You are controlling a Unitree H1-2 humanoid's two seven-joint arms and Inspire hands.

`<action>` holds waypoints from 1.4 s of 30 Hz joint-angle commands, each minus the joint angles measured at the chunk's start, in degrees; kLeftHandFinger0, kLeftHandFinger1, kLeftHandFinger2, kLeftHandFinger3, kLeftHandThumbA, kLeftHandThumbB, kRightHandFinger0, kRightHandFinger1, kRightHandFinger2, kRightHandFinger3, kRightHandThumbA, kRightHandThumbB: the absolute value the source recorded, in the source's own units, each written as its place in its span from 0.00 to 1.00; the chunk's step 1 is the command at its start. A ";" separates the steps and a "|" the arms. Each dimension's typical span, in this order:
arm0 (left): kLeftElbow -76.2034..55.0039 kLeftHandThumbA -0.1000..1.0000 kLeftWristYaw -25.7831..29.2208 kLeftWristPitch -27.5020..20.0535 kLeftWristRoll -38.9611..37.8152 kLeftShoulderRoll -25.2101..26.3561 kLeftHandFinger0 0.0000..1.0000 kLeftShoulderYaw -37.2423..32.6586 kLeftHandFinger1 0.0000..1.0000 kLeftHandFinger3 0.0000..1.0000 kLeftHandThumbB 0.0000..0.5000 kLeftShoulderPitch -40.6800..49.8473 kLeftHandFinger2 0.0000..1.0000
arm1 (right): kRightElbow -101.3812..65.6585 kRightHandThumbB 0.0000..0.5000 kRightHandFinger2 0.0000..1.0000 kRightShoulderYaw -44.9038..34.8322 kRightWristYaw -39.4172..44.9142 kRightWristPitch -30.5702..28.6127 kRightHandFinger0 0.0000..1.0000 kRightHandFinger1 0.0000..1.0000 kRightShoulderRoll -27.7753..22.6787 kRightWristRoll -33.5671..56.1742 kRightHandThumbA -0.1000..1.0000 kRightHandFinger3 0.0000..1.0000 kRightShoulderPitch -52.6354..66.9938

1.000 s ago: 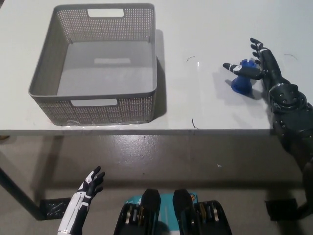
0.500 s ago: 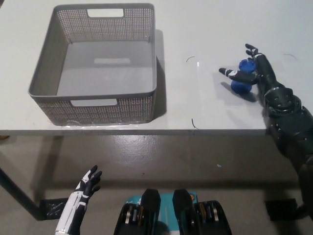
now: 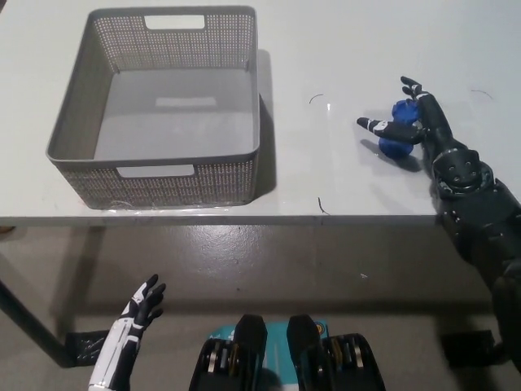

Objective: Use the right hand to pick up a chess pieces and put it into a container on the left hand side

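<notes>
1. The black right arm (image 3: 476,220) comes in from the lower right and reaches up over the right part of the surface (image 3: 342,49).
2. The right hand (image 3: 411,122) is at the arm's far end, its fingers open beside a blue chess piece (image 3: 397,140), with one finger stretched out to the left.
3. The white left hand (image 3: 140,303) hangs low at the near left, below the surface edge, holding nothing, its dark fingers spread apart.

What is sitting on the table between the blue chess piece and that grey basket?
Nothing solid. In the head view, the table between the blue chess piece and the grey basket is bare, apart from a few thin dark marks.
</notes>
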 commanded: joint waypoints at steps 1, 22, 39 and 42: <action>-1.35 1.00 0.40 -2.73 -1.05 0.15 1.00 0.63 1.00 1.00 0.26 0.01 1.00 | 0.56 0.77 1.00 -0.84 -0.47 0.20 1.00 1.00 1.13 1.55 0.84 1.00 -0.63; -1.79 1.00 0.23 -2.54 -1.41 0.61 1.00 1.76 1.00 1.00 0.23 -1.14 1.00 | 0.72 0.38 0.66 -9.54 -15.40 -2.36 0.00 0.21 2.31 6.88 0.00 0.60 -1.85; -1.73 1.00 0.01 -2.78 -1.91 0.68 1.00 1.93 1.00 1.00 0.23 -0.66 1.00 | -6.33 0.29 0.70 -6.36 -17.72 -9.19 0.00 0.26 5.38 4.09 0.00 0.72 -10.16; -1.65 1.00 -0.24 -2.82 -2.18 0.77 1.00 1.85 1.00 1.00 0.22 -0.56 1.00 | -8.73 0.29 0.74 -5.02 -17.87 -9.29 0.00 0.29 6.25 3.22 0.00 0.77 -12.71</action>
